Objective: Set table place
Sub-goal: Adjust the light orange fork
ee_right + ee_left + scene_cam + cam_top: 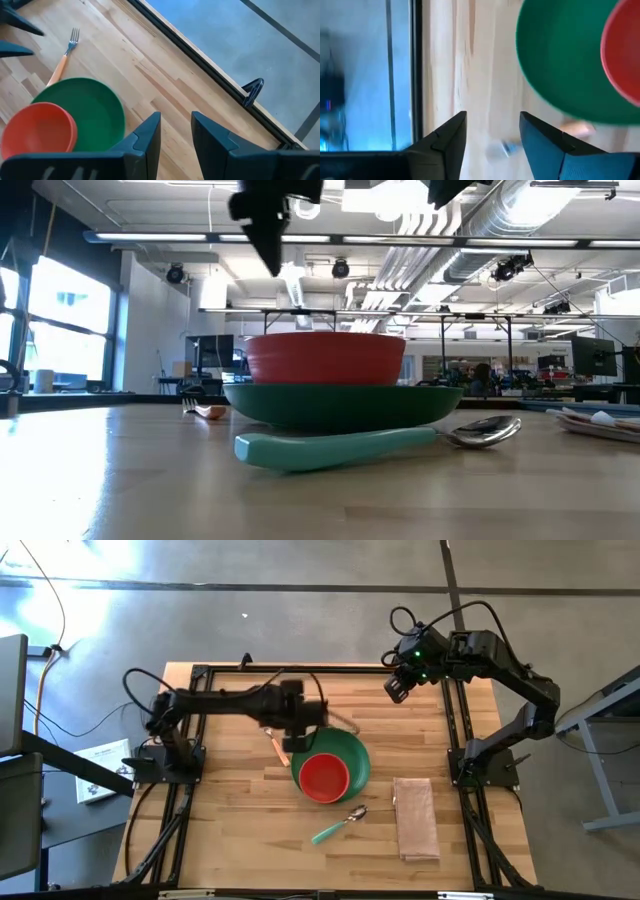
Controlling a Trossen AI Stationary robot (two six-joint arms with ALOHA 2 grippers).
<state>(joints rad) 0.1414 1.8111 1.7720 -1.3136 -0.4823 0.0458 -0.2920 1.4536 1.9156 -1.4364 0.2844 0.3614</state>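
A round green plate [352,755] lies on the table [230,830] with a red bowl [323,777] standing in it. An orange-handled fork [281,750] lies on the wood at the plate's left, partly under my left arm. A teal-handled spoon [338,824] lies in front of the plate. A folded pinkish-beige napkin [416,818] lies to the right. My left gripper [316,720] is open and empty, raised above the plate's far-left rim and the fork [507,147]. My right gripper [398,688] is open and empty, raised over the table's far right.
A black rail frame [455,710] edges the table on all sides. Bare wood lies at the near left [230,840] and between the plate and the napkin. The low view shows the spoon [370,445] in front of the plate [340,402] and bowl [325,357].
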